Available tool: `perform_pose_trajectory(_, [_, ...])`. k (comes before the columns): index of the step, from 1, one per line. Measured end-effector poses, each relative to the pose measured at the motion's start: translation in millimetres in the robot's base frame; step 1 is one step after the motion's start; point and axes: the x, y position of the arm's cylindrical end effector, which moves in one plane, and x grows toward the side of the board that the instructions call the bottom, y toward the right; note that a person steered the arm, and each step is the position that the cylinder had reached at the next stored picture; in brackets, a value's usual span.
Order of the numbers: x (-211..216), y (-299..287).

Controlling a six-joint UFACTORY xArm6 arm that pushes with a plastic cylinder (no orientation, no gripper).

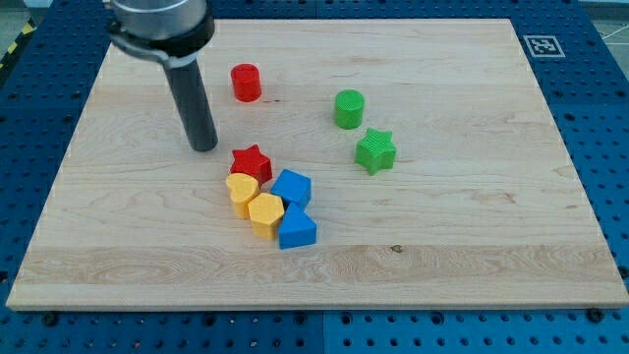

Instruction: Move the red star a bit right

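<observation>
Gripperless rod: my tip (203, 147) rests on the table (472, 265) just left of the red star (252, 162), holding nothing.

No gripper is fitted, so nothing opens or closes; I can only push. The red star lies flat near the board's middle, apart from my tip, its lower edge against the yellow heart (242, 192) and close to the blue block (291, 187). It looks light, rigid and likely to slide easily, though it may spin if struck off-centre. I would press on its left flank. It has no real long axis; one point seems to aim at the view's top, though that is hard to confirm.
</observation>
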Motion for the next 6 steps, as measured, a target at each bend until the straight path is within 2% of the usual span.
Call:
perform_pose_trajectory(1, [24.6,0.0])
perform_pose_trajectory(3, [33.1,20.5])
perform_pose_trajectory(5, [19.1,114.9])
perform_pose_trajectory(6, [17.1,137.7])
